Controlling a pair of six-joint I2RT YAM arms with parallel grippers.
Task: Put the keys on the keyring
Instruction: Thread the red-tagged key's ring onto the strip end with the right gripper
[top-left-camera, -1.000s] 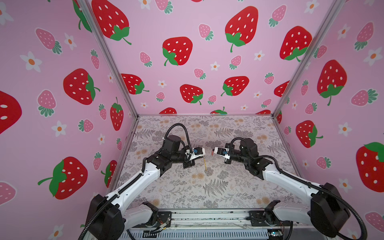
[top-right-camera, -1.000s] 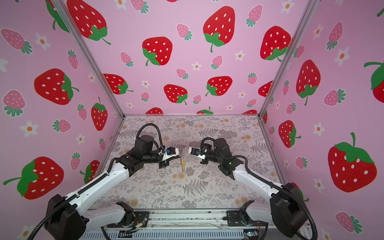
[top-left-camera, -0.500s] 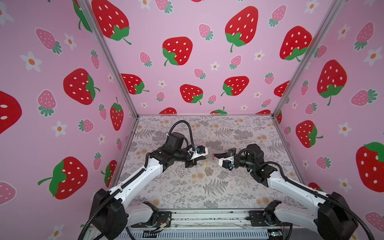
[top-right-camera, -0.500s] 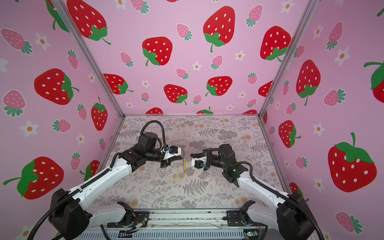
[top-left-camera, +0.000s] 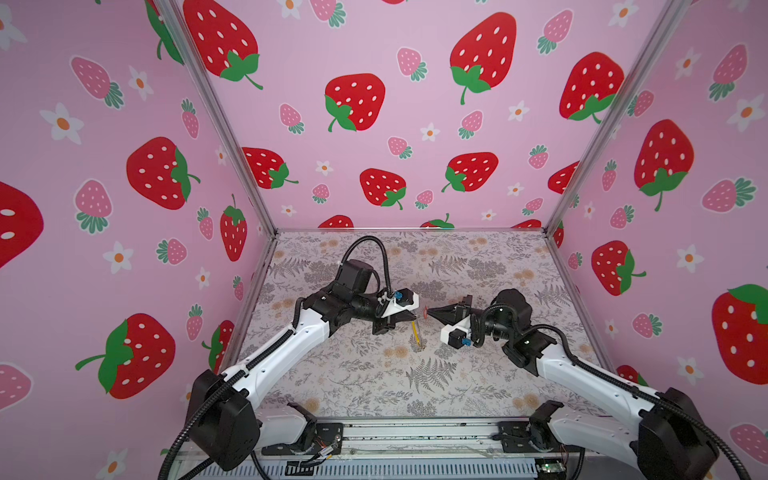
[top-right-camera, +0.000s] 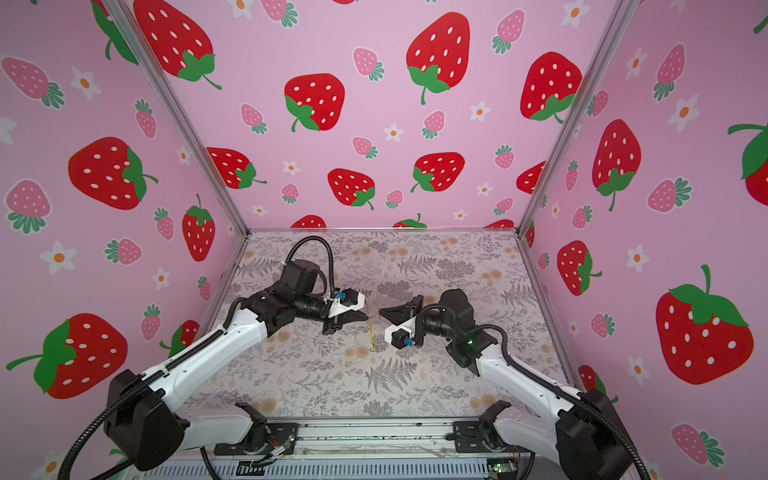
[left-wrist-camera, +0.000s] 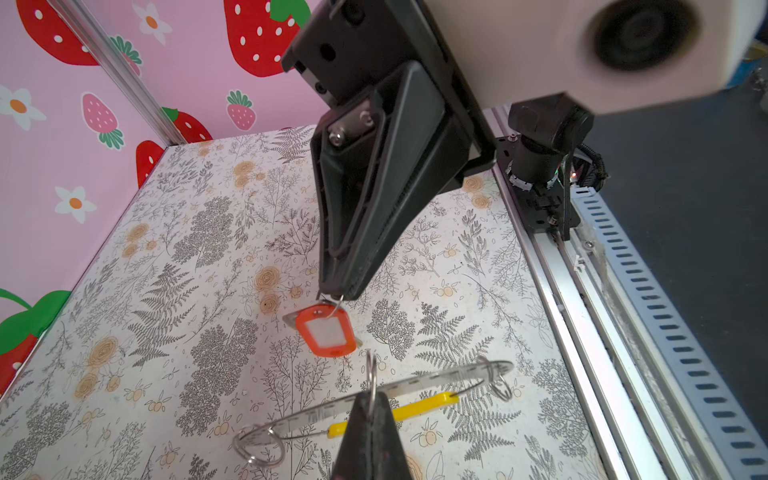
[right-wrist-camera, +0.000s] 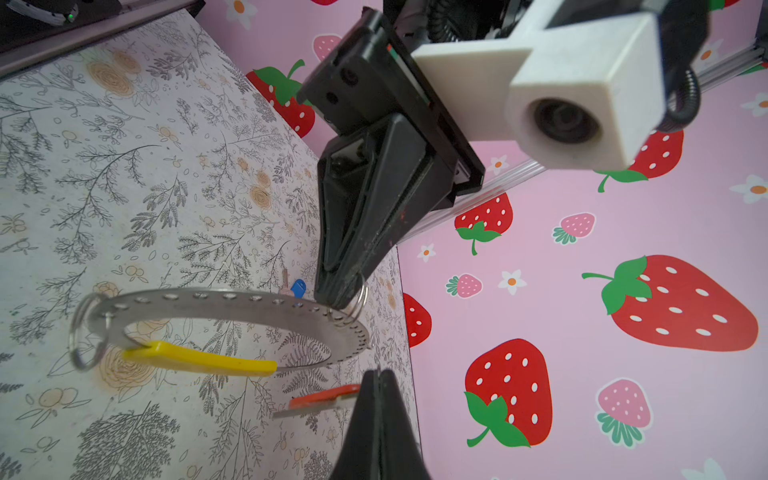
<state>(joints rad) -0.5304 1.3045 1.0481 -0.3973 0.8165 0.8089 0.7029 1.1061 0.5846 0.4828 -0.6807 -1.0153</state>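
My left gripper (left-wrist-camera: 371, 399) is shut on a small split ring threaded on the keyring (left-wrist-camera: 436, 378), a flat grey hoop with a yellow segment (left-wrist-camera: 415, 409), and holds it above the floral table. In the right wrist view the keyring (right-wrist-camera: 228, 301) hangs down from the left gripper's fingertips (right-wrist-camera: 338, 297). My right gripper (right-wrist-camera: 377, 374) is shut on the key with the red-framed tag (right-wrist-camera: 324, 400); that red tag (left-wrist-camera: 326, 330) dangles just beside the hoop. The key with the blue tag (right-wrist-camera: 298, 287) lies on the table behind the hoop. In both top views the left gripper (top-left-camera: 415, 318) and right gripper (top-left-camera: 428, 311) nearly meet mid-table.
Pink strawberry walls (top-left-camera: 374, 124) close in the back and both sides. An aluminium rail (top-left-camera: 415, 436) with the arm bases runs along the front edge. Two more small split rings (left-wrist-camera: 259, 446) hang on the hoop's ends. The floral table (top-right-camera: 332, 374) surrounds the grippers.
The two grippers have stayed close together, their tips almost touching. The right wrist has rolled over, bringing its camera block underneath. The keyring stays in the left gripper.
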